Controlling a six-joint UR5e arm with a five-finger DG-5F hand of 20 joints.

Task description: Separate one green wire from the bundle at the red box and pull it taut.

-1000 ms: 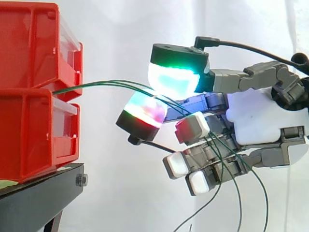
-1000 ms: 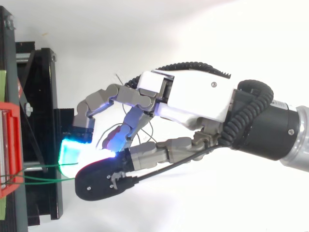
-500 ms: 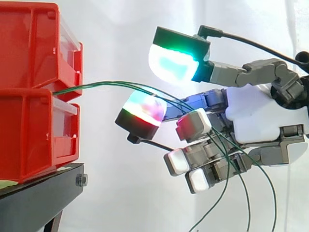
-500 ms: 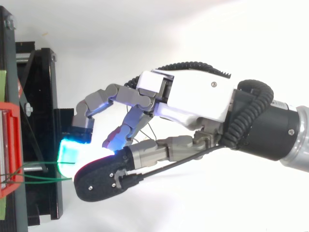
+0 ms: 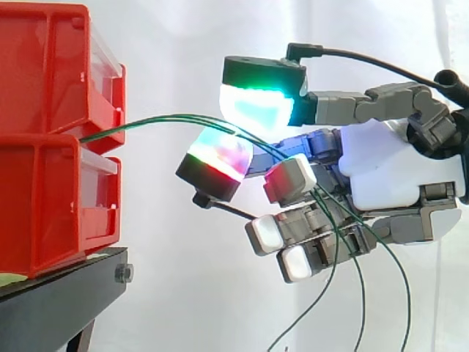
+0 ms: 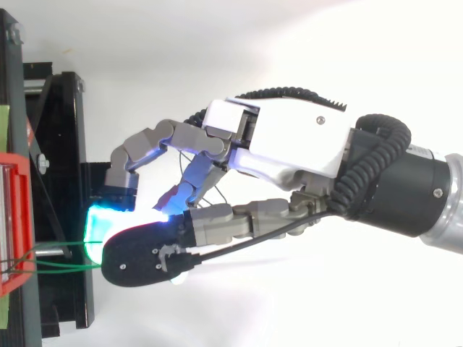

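**A:** Where did the green wires (image 5: 168, 119) run?

**B:** Out from between the stacked red boxes (image 5: 44, 191), in a shallow arch to the hand (image 5: 399, 172). They passed between its two glowing pads (image 5: 256, 110), and the loose ends hung below the palm.

**A:** Grasping, then?

**B:** It looked pinched on the whole bunch, not one strand, and the span was bowed rather than straight.

**A:** So how should it have gone?

**B:** Ease the pinch, let the others slip out and keep one wire between the pads. Then draw slowly, straight away from the boxes, stopping once the arch flattened.
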